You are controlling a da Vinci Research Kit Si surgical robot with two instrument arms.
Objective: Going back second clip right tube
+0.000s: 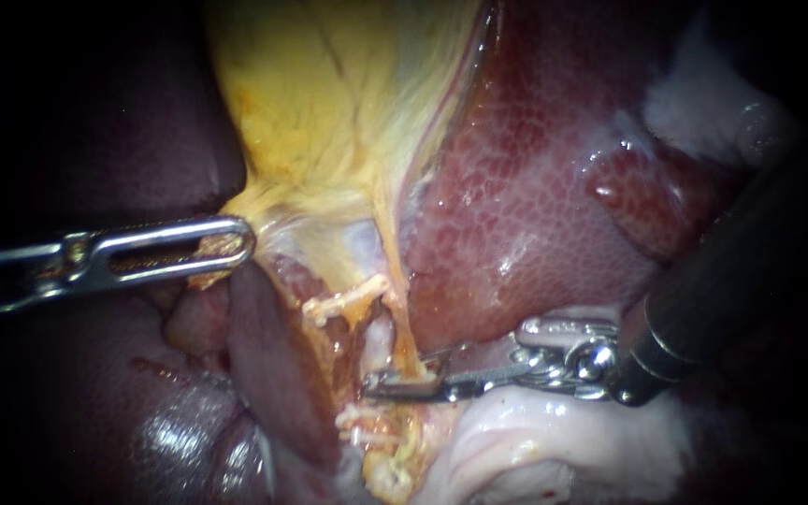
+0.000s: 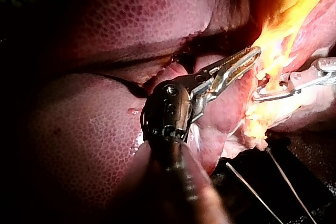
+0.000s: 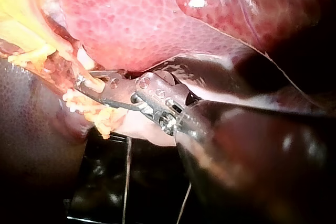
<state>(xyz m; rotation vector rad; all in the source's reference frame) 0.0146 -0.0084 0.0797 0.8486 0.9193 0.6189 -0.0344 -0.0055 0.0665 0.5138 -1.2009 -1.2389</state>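
Liver walls the field, wet and mottled. Left instrument has its jaws clamped on the gallbladder edge, pulling it taut. Tube runs down mid-field. Right instrument straddles it, jaws narrowly parted, gripping nothing. Withdrawal looks due — back straight out without snagging the tube — with little room beside the liver.
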